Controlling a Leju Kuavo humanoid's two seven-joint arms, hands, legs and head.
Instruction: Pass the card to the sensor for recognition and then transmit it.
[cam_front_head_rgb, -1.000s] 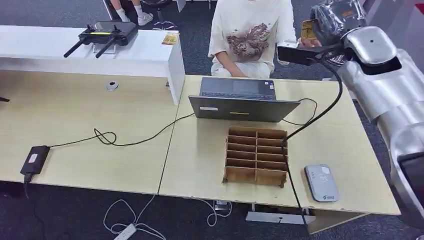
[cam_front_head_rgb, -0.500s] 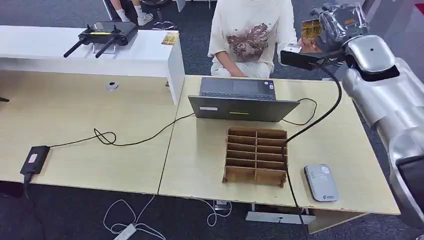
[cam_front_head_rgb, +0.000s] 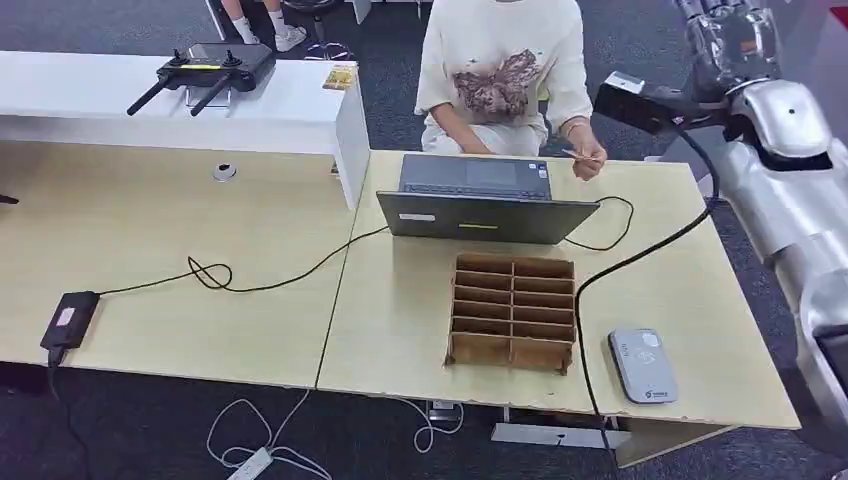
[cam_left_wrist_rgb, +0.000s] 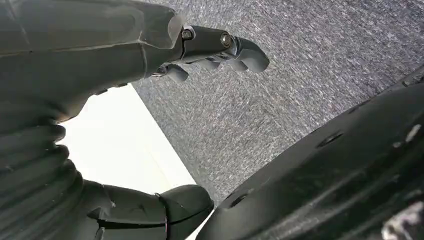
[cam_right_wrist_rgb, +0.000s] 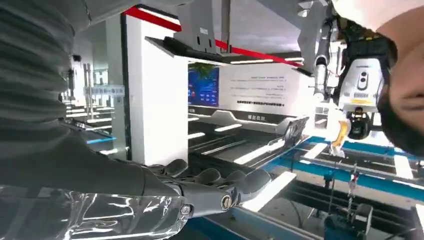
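The robot's silver right arm is raised high at about one o'clock, and its right hand (cam_front_head_rgb: 728, 35) sits at the top edge of the head view, above the black wrist camera. In the right wrist view that hand (cam_right_wrist_rgb: 200, 187) shows dark fingers stretched out side by side with nothing between them, so it looks released and bare. The left hand (cam_left_wrist_rgb: 210, 47) hangs beside the robot's body over grey carpet, fingers loosely curled, thumb apart, holding nothing.

The thin yellowish card (cam_front_head_rgb: 578, 155) is, as far as I can tell at this size, pinched in the hand of the person in the white printed T-shirt (cam_front_head_rgb: 500, 70), who sits at twelve o'clock behind the pale wooden table (cam_front_head_rgb: 660, 290). The card is held just over the table's far edge, beside the open grey laptop (cam_front_head_rgb: 485, 200).

The small grey rounded card sensor (cam_front_head_rgb: 643, 366) lies flat near the table's front edge at about four o'clock, well apart from the card. Just beside it, at its nine o'clock, stands the brown cardboard divider tray (cam_front_head_rgb: 512, 312) with two columns of slots. A black cable (cam_front_head_rgb: 640, 255) runs from the wrist camera down across the table between tray and sensor.
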